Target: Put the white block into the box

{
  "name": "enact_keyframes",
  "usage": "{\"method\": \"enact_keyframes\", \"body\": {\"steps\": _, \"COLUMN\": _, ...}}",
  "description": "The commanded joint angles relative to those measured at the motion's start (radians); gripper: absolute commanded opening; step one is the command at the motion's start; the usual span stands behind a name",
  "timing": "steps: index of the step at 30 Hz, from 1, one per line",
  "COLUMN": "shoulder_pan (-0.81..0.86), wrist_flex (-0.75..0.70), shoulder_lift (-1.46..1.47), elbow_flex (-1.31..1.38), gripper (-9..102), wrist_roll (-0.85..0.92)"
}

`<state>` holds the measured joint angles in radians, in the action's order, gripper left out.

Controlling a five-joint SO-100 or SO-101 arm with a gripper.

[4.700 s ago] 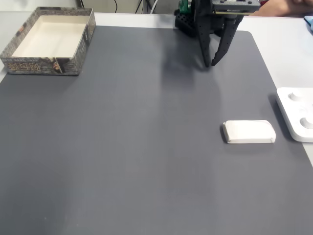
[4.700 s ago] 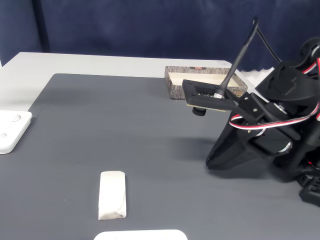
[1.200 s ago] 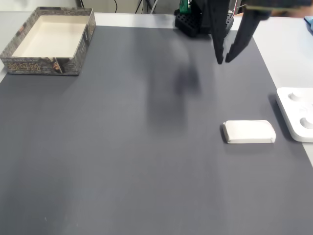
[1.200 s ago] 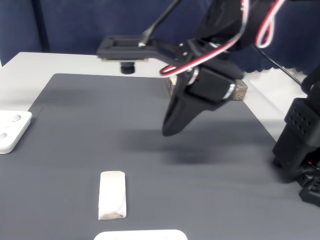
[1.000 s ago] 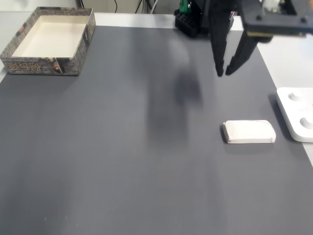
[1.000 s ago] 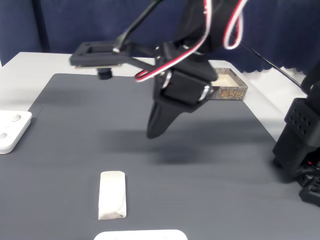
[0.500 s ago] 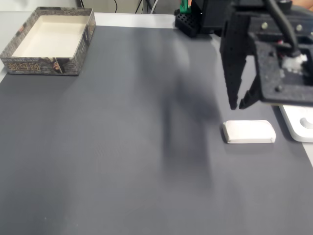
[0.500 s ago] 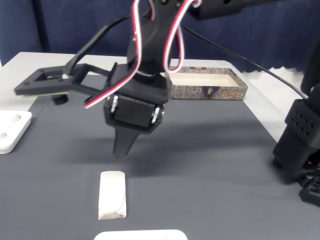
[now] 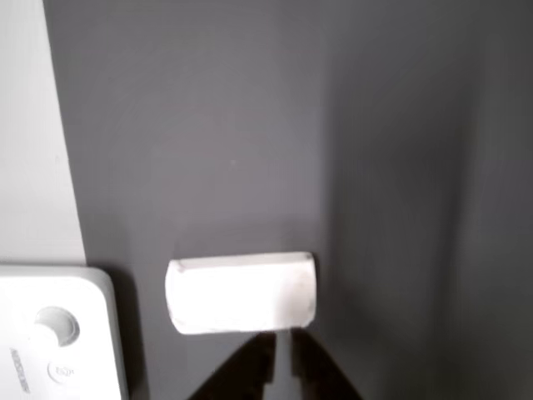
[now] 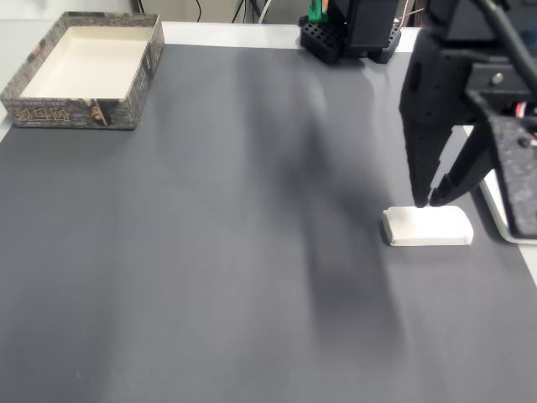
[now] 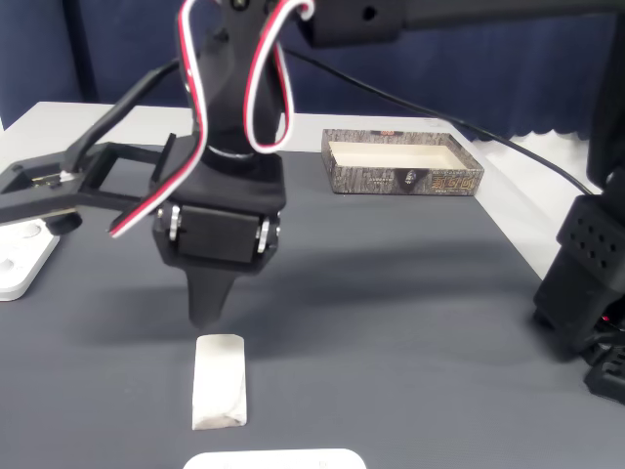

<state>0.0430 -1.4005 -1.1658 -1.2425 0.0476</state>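
My hand (image 10: 435, 201), shut and empty, hovers over the white block's (image 10: 427, 226) far edge; the box (image 10: 82, 67) is well apart, so descending this narrow would jab or shove it.

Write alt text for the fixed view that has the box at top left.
The arm's black hand hangs shut, tips just above the white block on the dark grey mat. The box sits far off at top left.
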Motion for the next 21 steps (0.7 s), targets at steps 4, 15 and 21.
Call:
{"method": "enact_keyframes", "body": {"steps": 4, "shoulder_pan": -0.037, "wrist_flex": -0.020, "shoulder_lift": -0.002, "elbow_flex": 0.075, "gripper": -2, "wrist_roll": -0.021}}
{"method": "enact_keyframes", "body": {"steps": 15, "shoulder_pan": -0.043, "wrist_flex": -0.071, "shoulder_lift": 0.037, "elbow_flex": 0.127, "gripper": -2, "wrist_roll": -0.041}}
{"method": "enact_keyframes", "body": {"steps": 21, "shoulder_pan": -0.048, "wrist_flex": -0.071, "shoulder_lift": 0.040, "elbow_flex": 0.143, "gripper": -2, "wrist_roll": -0.215}}
